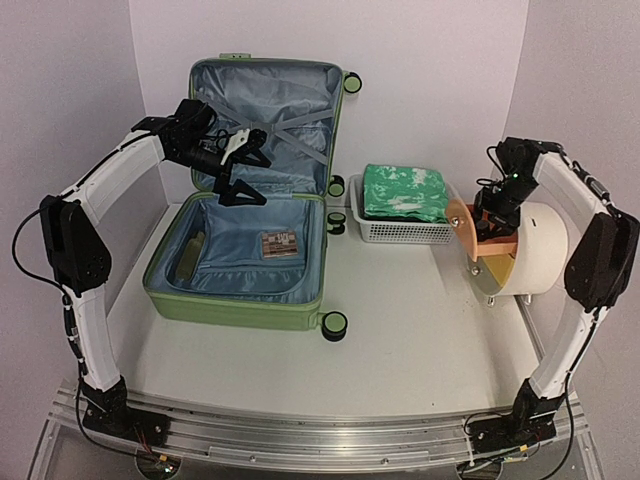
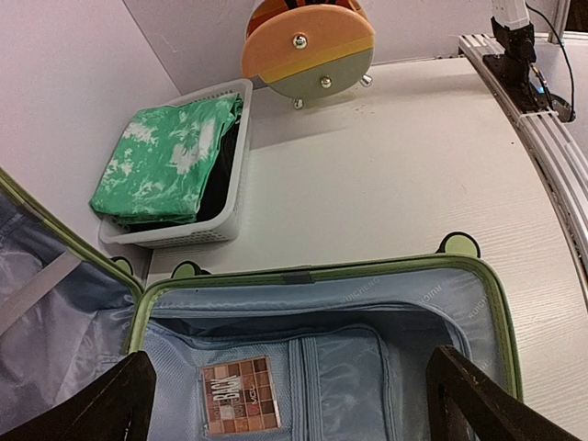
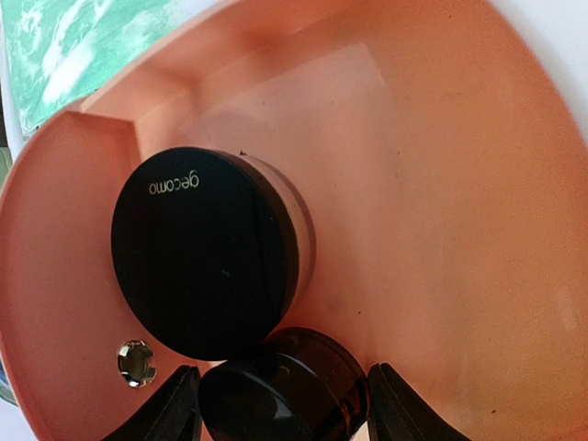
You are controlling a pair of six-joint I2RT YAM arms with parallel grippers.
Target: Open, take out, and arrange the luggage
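The light-green luggage (image 1: 240, 310) lies open at the left, its lid propped upright against the back wall. It shows in the left wrist view (image 2: 367, 271) too. An eyeshadow palette (image 1: 281, 244) (image 2: 241, 397) and a greenish bottle (image 1: 190, 255) lie on the blue lining. My left gripper (image 1: 247, 172) (image 2: 294, 390) hangs open and empty above the hinge line. My right gripper (image 1: 490, 222) (image 3: 283, 404) is inside the cylinder's orange compartment, with its fingers around a small black jar (image 3: 276, 395). That jar touches a bigger black-lidded jar (image 3: 207, 253).
A white mesh basket (image 1: 400, 232) (image 2: 175, 237) with folded green cloth (image 1: 405, 192) stands right of the luggage. The cream cylinder (image 1: 540, 250) with its orange face (image 1: 463, 230) (image 2: 310, 46) stands at the far right. The suitcase wheels (image 1: 334, 325) stick out on the right side.
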